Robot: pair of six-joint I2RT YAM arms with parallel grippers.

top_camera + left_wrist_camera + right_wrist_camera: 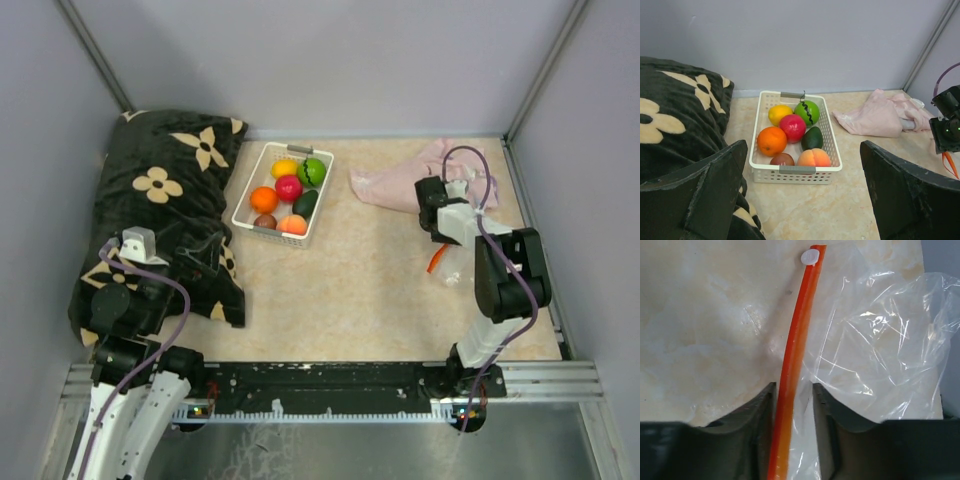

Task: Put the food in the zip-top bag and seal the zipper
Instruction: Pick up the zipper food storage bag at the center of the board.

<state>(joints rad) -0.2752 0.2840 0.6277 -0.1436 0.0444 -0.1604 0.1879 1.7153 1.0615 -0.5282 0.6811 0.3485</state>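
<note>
The food, several toy fruits, lies in a white slotted basket: an orange, a red fruit, a bright green one and a peach among them. The clear zip-top bag lies flat on the table at the right. Its red-orange zipper runs between the fingers of my right gripper. The jaws are narrowed round it, with a gap still showing on the right side. My left gripper is wide open, high and short of the basket, holding nothing.
A dark blanket with cream flowers fills the left side, under my left arm. A pink cloth lies at the back right. Grey walls close in the back and both sides.
</note>
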